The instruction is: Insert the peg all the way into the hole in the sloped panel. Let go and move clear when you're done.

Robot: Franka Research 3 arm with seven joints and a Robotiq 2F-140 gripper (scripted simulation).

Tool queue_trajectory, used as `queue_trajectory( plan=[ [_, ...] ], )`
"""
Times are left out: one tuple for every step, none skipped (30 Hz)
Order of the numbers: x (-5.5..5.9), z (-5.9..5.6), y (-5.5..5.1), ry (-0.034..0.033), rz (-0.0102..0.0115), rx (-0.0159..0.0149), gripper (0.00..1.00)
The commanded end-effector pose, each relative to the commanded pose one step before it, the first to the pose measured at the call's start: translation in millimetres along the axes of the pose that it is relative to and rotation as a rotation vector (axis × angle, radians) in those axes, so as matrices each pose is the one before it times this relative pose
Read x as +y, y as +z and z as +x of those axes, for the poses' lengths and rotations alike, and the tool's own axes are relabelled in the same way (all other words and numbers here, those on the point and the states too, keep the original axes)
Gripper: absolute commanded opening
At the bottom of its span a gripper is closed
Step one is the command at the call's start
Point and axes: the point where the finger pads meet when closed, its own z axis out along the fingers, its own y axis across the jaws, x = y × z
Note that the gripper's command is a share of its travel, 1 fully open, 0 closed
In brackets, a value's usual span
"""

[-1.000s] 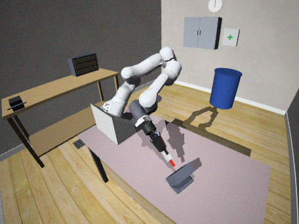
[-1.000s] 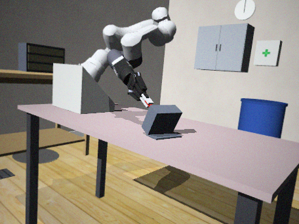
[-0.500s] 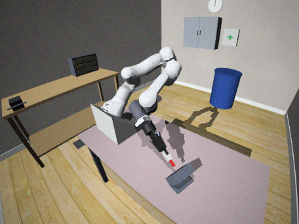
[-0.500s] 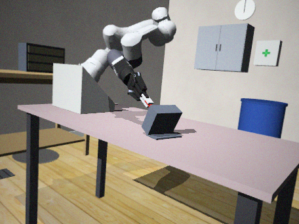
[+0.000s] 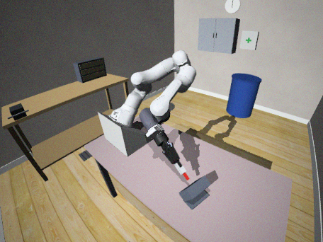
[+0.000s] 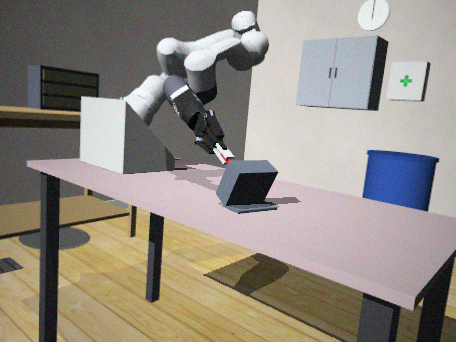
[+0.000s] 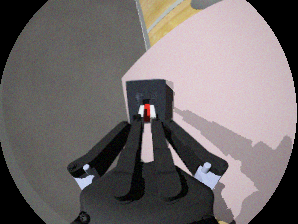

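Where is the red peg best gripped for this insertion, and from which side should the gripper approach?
I would grip the red peg at its rear end, coming from above and behind, roughly along its length. It tilts down toward the sloped panel, so its front end should stay free, with the fingers closing on opposite sides.

I can make out no change from the earlier top and exterior views: neither my gripper (image 5: 182, 170) (image 6: 224, 154) (image 7: 147, 111) nor anything around it has visibly shifted.
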Motion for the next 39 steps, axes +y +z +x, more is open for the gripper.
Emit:
queue_trajectory(
  plan=[
    [-1.95, 2.04, -0.56, -0.00188, 0.0633, 0.03398, 0.0],
    [0.0, -0.01, 0.01, 0.0, 0.0, 0.0, 0.0],
    [0.0, -0.01, 0.01, 0.0, 0.0, 0.0, 0.0],
    [0.0, -0.01, 0.01, 0.0, 0.0, 0.0, 0.0],
    [0.0, -0.01, 0.01, 0.0, 0.0, 0.0, 0.0],
    [0.0, -0.01, 0.01, 0.0, 0.0, 0.0, 0.0],
    [0.0, -0.01, 0.01, 0.0, 0.0, 0.0, 0.0],
    [0.0, -0.01, 0.01, 0.0, 0.0, 0.0, 0.0],
    [0.0, -0.01, 0.01, 0.0, 0.0, 0.0, 0.0],
    [0.0, -0.01, 0.01, 0.0, 0.0, 0.0, 0.0],
    [0.0, -0.01, 0.01, 0.0, 0.0, 0.0, 0.0],
    [0.0, -0.01, 0.01, 0.0, 0.0, 0.0, 0.0],
    [0.0, -0.01, 0.01, 0.0, 0.0, 0.0, 0.0],
    [0.0, -0.01, 0.01, 0.0, 0.0, 0.0, 0.0],
    [0.0, 0.0, 0.44, 0.0, 0.0, 0.0, 0.0],
    [0.0, -0.01, 0.88, 0.0, 0.0, 0.0, 0.0],
    [0.0, 0.0, 0.0, 0.0, 0.0, 0.0, 0.0],
    [0.0, 0.0, 0.0, 0.0, 0.0, 0.0, 0.0],
    [-0.01, -0.03, 1.23, 0.0, 0.0, 0.0, 0.0],
    [-0.01, -0.04, 1.27, 0.0, 0.0, 0.0, 0.0],
    [0.0, -0.04, 1.27, 0.0, 0.0, 0.0, 0.0],
    [0.02, -0.04, 1.26, 0.0, 0.0, 0.0, 0.0],
    [0.04, -0.04, 1.26, 0.0, 0.0, 0.0, 0.0],
    [0.07, -0.04, 1.26, 0.0, 0.0, 0.0, 0.0],
    [0.11, -0.04, 1.26, 0.0, 0.0, 0.0, 0.0],
    [0.15, -0.04, 1.25, 0.0, 0.0, 0.0, 0.0],
    [0.19, -0.04, 1.25, 0.0, 0.0, 0.0, 0.0],
    [0.22, -0.03, 1.25, 0.0, 0.0, 0.0, 0.0],
    [0.23, -0.02, 1.24, 0.0, 0.0, 0.0, 0.0],
    [0.23, -0.01, 1.25, 0.0, 0.0, 0.0, 0.0],
    [0.22, 0.0, 1.25, 0.0, 0.0, 0.0, 0.0],
    [0.21, 0.01, 1.25, 0.0, 0.0, 0.0, 0.0],
    [0.18, 0.01, 1.25, 0.0, 0.0, 0.0, 0.0],
    [0.0, 0.0, 0.0, 0.0, 0.0, 0.0, 0.0],
    [0.0, 0.0, 0.0, 0.0, 0.0, 0.0, 0.0],
    [0.12, 0.04, 1.13, 0.0, 0.0, 0.0, 0.0],
    [0.1, 0.03, 1.02, 0.0, 0.0, 0.0, 0.0],
    [0.08, 0.02, 0.94, 0.0, 0.0, 0.0, 0.0],
    [0.07, 0.01, 0.85, 0.0, 0.0, 0.0, 0.0]
  ],
)
